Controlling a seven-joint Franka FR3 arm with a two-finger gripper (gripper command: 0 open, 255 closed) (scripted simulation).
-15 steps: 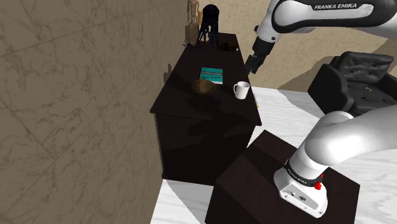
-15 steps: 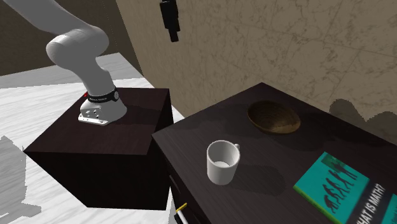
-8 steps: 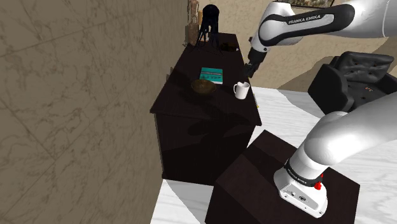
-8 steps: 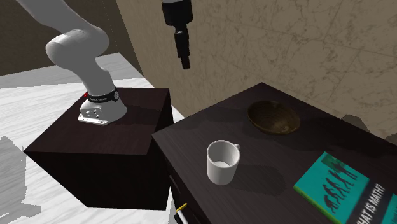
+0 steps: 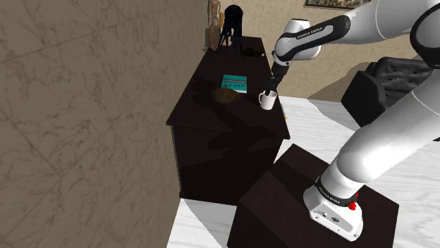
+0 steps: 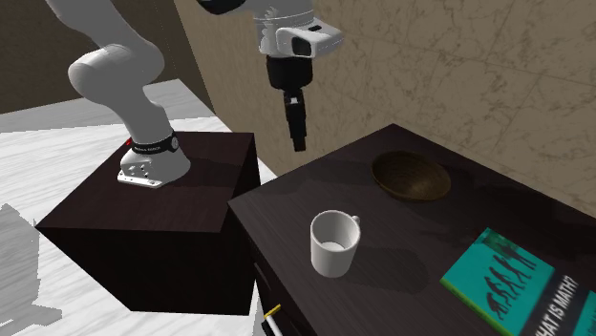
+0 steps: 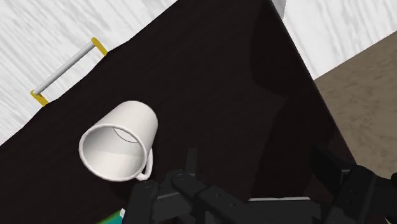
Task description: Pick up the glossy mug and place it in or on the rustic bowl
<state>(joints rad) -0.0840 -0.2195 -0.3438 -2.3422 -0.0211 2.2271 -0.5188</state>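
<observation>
This is a furnished room in a home. A dark wooden sideboard (image 5: 229, 151) against a beige marbled wall (image 5: 84, 106) carries a white mug (image 5: 267, 100), a brown bowl (image 5: 225, 95), a teal book (image 5: 235, 82) and dark ornaments (image 5: 231, 27). A black leather armchair (image 5: 391, 81) stands on the pale plank floor (image 5: 416, 169).

The white mug (image 6: 334, 243) stands upright and empty on the dark counter (image 6: 420, 262); the brown bowl (image 6: 411, 177) sits apart, nearer the wall.

dark cabinet (image 6: 401, 272) with white mug (image 6: 334, 242), brown bowl (image 6: 411, 177) and teal book (image 6: 514, 283) on top
</observation>
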